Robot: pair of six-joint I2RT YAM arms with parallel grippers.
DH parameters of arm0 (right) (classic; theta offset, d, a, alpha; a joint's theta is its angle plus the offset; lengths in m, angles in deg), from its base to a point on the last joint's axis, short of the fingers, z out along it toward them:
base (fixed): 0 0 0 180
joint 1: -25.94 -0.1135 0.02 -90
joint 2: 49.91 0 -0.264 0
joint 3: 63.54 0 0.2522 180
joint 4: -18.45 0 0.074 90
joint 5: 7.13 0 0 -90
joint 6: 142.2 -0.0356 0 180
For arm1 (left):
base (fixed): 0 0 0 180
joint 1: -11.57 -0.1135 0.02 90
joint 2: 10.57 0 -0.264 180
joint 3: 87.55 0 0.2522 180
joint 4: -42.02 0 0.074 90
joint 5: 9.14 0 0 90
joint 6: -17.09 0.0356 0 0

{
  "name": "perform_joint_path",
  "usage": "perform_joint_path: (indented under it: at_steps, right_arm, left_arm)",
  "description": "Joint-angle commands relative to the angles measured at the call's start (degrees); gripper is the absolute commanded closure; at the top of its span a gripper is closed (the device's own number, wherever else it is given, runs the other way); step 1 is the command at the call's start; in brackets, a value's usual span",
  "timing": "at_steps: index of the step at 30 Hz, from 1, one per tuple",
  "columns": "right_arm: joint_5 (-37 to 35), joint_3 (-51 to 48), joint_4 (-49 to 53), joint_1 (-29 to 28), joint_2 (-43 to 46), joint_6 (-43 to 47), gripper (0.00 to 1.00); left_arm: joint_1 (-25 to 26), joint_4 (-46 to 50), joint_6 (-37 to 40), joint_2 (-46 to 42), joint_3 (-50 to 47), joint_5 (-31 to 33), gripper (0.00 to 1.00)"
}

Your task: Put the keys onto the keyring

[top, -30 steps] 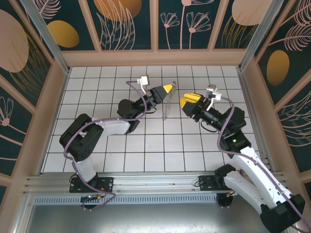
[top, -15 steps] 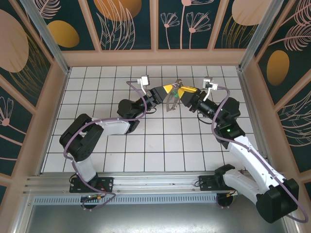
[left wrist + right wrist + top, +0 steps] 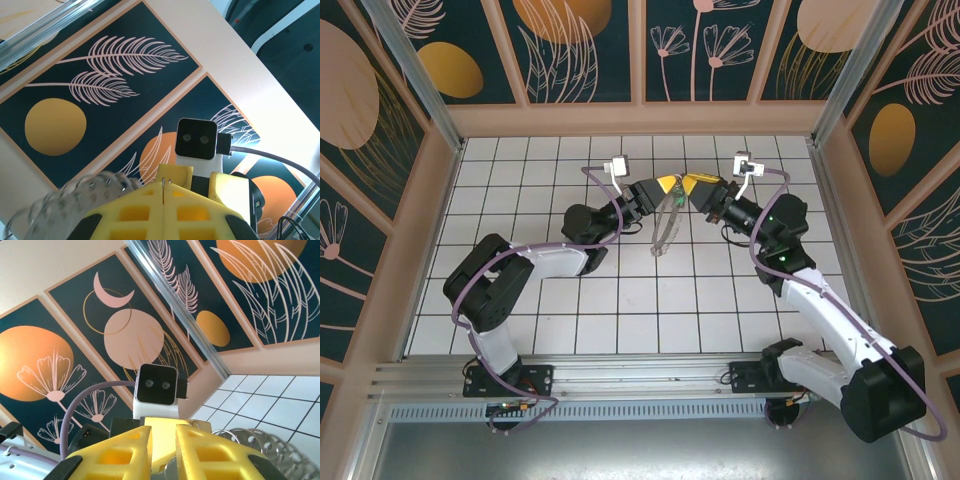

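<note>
In the overhead view the two arms meet almost nose to nose above the upper middle of the tabletop (image 3: 620, 300). The left gripper (image 3: 667, 183) comes in from the left and the right gripper (image 3: 694, 184) from the right, their yellow tips just beside each other. The left gripper's fingers are pressed together on a thin wire of the keyring (image 3: 665, 225). The loop hangs from that pinch with its long axis running down the frame and slightly left, clear of the tiles or barely touching them. A small green fleck, probably the head of the key (image 3: 674, 196), sits just below and between the two tips, against the top of the loop. The right gripper's fingers stand only a narrow slit apart in its wrist view, and I cannot tell whether they pinch anything. Threading looks to depend on the right gripper, which faces the loop's held top.
</note>
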Motion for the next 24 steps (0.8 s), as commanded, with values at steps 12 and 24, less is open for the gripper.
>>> perform_joint_path:
  at_steps: [12, 24]
  right_arm:
    - [1.53, -0.31, -7.29, 1.21, -2.91, -4.23, 0.8]
    - [3.88, -0.53, -10.46, 1.28, -5.62, -5.84, 0.85]
  left_arm:
    - [0.33, -4.96, -0.81, 0.03, 2.01, -0.61, 1.0]
    - [0.3, -5.18, -0.93, 0.17, 2.07, -0.6, 1.0]
